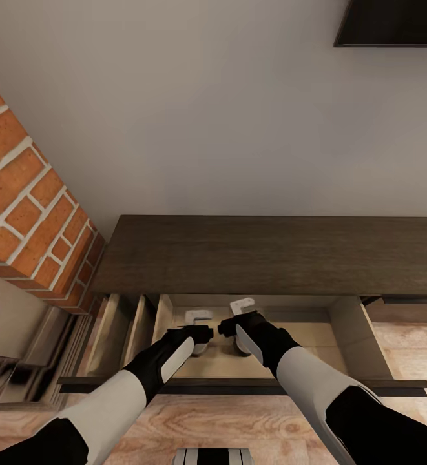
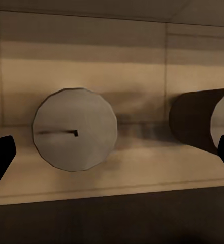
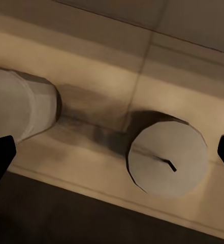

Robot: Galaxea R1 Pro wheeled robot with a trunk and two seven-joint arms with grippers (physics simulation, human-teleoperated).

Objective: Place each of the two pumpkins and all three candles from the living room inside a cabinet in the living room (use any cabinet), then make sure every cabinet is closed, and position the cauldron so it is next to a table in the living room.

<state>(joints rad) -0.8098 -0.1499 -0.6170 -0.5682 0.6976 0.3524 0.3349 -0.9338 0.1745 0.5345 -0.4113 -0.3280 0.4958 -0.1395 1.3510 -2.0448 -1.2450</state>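
Both arms are reaching down into the cabinet's [image 1: 265, 255] pulled-out drawer [image 1: 362, 336]. Left gripper [image 1: 199, 336] and right gripper [image 1: 240, 323] both have jaws spread wide, holding nothing. Two candles [image 2: 74, 129] [image 3: 167, 160] stand side by side on the pale drawer floor.

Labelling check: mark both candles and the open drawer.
Left candle [image 2: 74, 129], left wrist view, flat top near the wick.
Right candle [image 3: 167, 160], right wrist view, flat top by the wick.
Drawer [image 1: 252, 386], head view, dark front edge.
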